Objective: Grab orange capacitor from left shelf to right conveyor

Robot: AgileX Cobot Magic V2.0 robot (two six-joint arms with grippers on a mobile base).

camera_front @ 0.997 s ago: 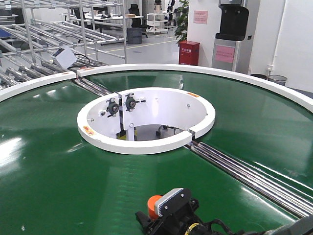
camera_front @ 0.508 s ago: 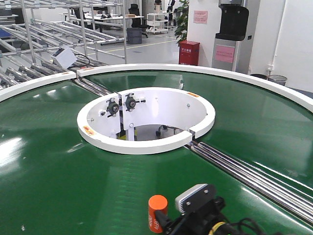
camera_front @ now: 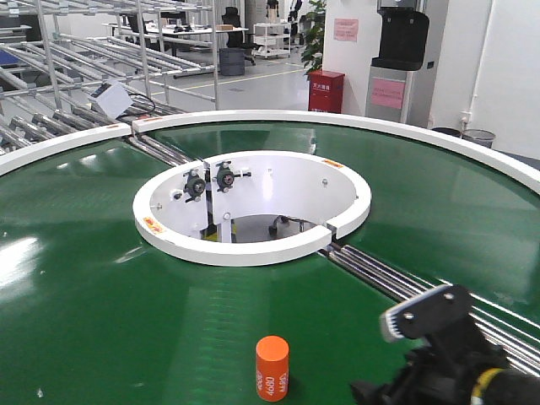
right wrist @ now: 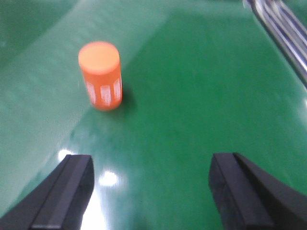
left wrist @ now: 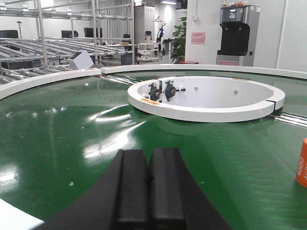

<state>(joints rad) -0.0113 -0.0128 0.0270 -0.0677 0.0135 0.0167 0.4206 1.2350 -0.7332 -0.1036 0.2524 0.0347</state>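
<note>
Right wrist view: capacitor (right wrist: 100, 75) stands upright on conveyor (right wrist: 201, 96) at 11 o'clock, apart from spread right hand (right wrist: 153, 191). Likely rigid, light, slick; grip mid-side. Left hand (left wrist: 147, 178) pressed together.

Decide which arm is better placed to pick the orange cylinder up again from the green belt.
Right. The right gripper is open with the orange cylinder just ahead; the left gripper is shut, the cylinder at its view's edge.

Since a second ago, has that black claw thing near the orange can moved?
Yes. In the front view the right gripper has pulled away to the right, toward the steel rails, jaws open. The orange capacitor now stands alone on the green belt.
</note>
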